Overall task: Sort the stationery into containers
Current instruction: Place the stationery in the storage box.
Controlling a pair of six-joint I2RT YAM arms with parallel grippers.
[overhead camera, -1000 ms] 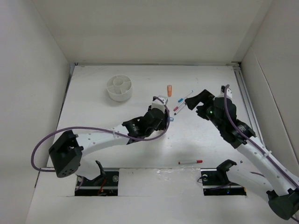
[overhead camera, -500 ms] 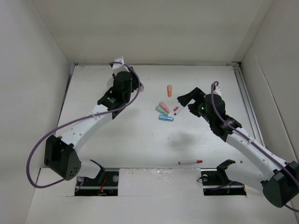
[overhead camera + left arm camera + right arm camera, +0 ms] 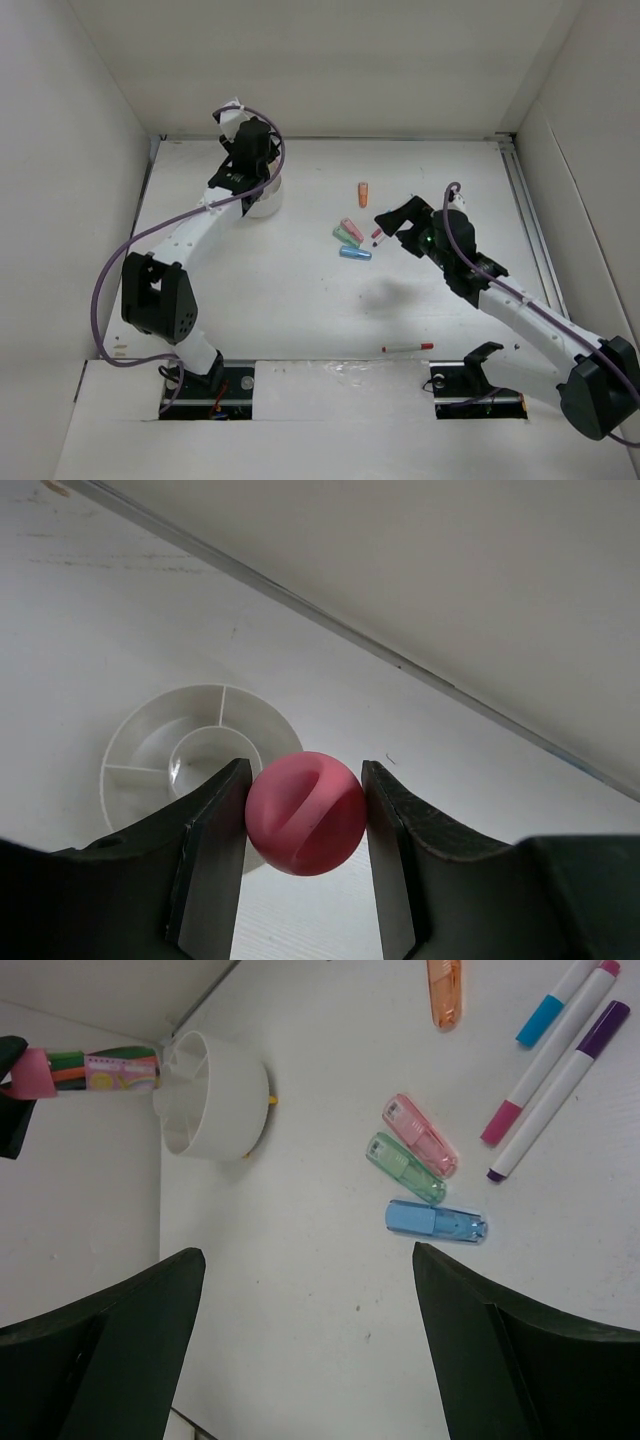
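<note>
Stationery in hand: a pink-capped tube [image 3: 303, 818], pinched at its round end by the left pincer [image 3: 305, 780] above the divided cup [image 3: 150, 735], far left. It looks light, stiff and smooth, so it may slip. The right pincer [image 3: 308, 1252] hangs spread over pastel highlighters [image 3: 420, 1135] on the tabletop [image 3: 300, 1330].

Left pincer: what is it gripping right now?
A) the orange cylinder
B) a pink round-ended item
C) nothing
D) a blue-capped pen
B: the left pincer is shut on a pink round-ended item, with the divided white cup just beyond it in the left wrist view.
</note>
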